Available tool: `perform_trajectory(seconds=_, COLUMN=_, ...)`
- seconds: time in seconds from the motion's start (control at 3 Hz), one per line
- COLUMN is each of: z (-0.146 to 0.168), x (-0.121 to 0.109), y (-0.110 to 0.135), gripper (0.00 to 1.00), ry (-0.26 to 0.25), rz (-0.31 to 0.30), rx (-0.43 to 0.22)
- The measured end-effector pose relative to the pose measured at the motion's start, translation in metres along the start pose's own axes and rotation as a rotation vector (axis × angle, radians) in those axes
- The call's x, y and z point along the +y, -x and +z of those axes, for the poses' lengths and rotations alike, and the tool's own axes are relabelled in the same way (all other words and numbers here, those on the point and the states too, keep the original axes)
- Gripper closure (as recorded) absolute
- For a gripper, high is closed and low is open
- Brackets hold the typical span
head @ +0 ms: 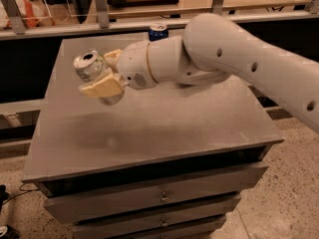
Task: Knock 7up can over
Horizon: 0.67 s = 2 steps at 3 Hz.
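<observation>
The silver-white 7up can [91, 67], a small metal cylinder with a shiny silver top, sits over the left rear part of the grey tabletop [164, 128]. It leans well off upright, its top turned up and to the left. Its lower end seems to hang clear of the surface, since a soft shadow lies on the tabletop below and in front of it, though whether the base touches is hard to tell. The cream-coloured fingers [102, 87] of the gripper [102, 73] are pinching the can across its body, one in front and one behind. The bulky white arm [209, 54] reaches in from the right across the tabletop. Just behind the arm, at the far edge, the top of a blue soda can [158, 31] stands upright and well apart from the grasp. As a judgement, the task is partly done: the can is gripped and tipped, but it is not lying on its side on the tabletop. What remains is to bring it down flat and let go.
</observation>
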<state>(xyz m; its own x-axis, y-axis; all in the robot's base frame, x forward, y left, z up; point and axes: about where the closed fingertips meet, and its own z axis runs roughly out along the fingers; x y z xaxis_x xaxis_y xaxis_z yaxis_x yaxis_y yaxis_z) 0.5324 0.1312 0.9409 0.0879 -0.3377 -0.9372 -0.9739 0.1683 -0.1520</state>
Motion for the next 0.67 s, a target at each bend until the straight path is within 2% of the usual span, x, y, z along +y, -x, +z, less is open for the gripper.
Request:
perform_trajectory(seconds=0.33, z=-0.020, x=-0.013, y=-0.005, gripper=1.00, ry=0.018, rz=-0.084, rx=0.168)
perform_trajectory(seconds=0.67, z=-0.039, x=-0.023, y=-0.015, gripper=1.00, ry=0.001, rz=-0.158, rx=0.343)
